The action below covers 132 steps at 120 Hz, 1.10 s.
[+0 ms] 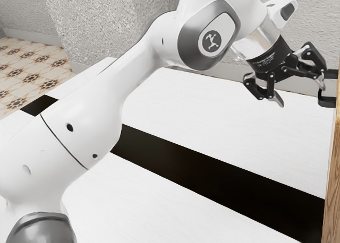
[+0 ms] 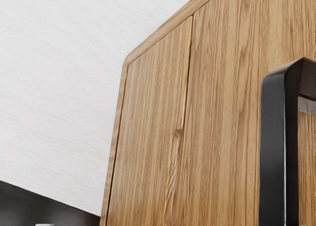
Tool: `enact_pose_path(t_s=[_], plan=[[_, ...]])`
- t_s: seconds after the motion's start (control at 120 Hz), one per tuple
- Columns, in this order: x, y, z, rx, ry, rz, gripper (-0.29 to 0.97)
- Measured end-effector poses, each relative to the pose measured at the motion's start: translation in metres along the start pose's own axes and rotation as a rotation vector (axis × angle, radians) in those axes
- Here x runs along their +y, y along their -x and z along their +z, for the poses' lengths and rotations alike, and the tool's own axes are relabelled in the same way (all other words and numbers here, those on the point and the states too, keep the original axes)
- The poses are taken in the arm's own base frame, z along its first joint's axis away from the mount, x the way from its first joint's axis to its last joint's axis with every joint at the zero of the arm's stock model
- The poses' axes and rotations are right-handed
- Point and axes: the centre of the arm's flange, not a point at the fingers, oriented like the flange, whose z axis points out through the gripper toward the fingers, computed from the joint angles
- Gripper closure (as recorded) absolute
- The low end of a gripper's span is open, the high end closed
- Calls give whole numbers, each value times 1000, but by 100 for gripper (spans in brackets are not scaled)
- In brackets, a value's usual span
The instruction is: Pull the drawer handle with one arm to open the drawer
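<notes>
Right, jaws spread wide beside the drawer handle, nothing gripped yet.

The arm (image 1: 122, 100) reaches across the white counter (image 1: 212, 121) toward the exterior view's right, where the wooden drawer (image 1: 333, 168) stands at the frame's edge with its black handle (image 1: 328, 96) sticking out toward the hand. That sideways tilt of the wrist looks chosen to bring one finger to each side of the bar. The jaws stand wide apart and hold nothing. The farther finger sits just beside the handle, and I cannot tell whether it touches. In the wrist view the handle (image 2: 279, 152) looms close against the wood-grain front, which looks flush with the panel beside it. So I judge the drawer not yet opened, with the clamp and pull to come.
</notes>
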Motion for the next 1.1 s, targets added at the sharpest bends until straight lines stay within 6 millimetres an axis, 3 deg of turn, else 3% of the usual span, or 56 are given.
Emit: enact_pose_path(t_s=[0.217,0.575,1.1], plan=[[2,3,4,-7,-1,3,28],[-14,-8,-11,-10,-35,-12,29],[-77,-50,-35,-25,-107,-53,27]])
